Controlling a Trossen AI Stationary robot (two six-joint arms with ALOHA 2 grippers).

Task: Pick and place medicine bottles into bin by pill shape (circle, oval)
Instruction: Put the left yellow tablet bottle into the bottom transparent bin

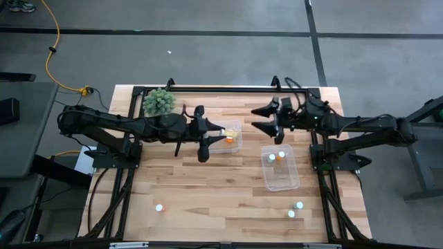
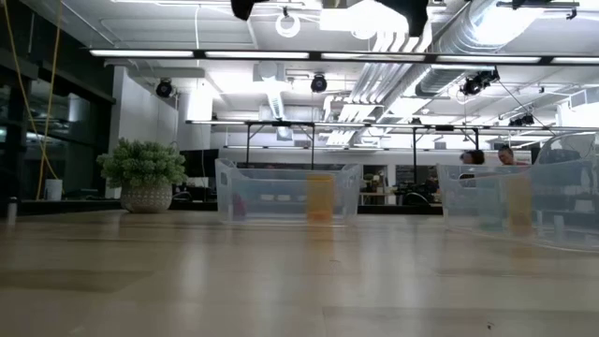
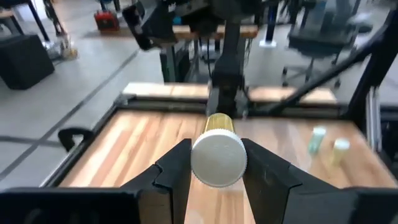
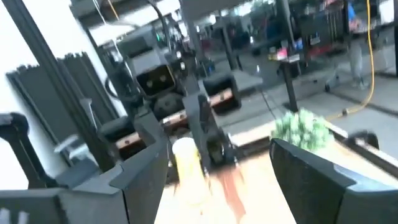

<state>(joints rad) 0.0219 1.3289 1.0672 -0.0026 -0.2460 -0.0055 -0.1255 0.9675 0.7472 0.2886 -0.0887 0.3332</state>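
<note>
Holding a medicine bottle (image 3: 217, 152) clamped between its fingers (image 3: 173, 171), the left end effector (image 1: 220, 132) hovers over the inside of the left bin (image 1: 235, 145), high above the surface (image 1: 208, 194). The bottle's white cap faces back toward the wrist, and its yellow-orange body runs forward away from it, so the long axis lies roughly level, along the fingers. For a clean drop, the arm should carry the bottle fully over the bin's open middle before the fingers part, and lower it first so it does not bounce off the clear wall. One orange bottle (image 1: 229, 140) seems to sit in that bin already, though the view is poor there. The right end effector (image 1: 264, 119) moves with its fingers wide apart and empty, above the back of the surface, near the right bin (image 1: 279, 178).
</note>
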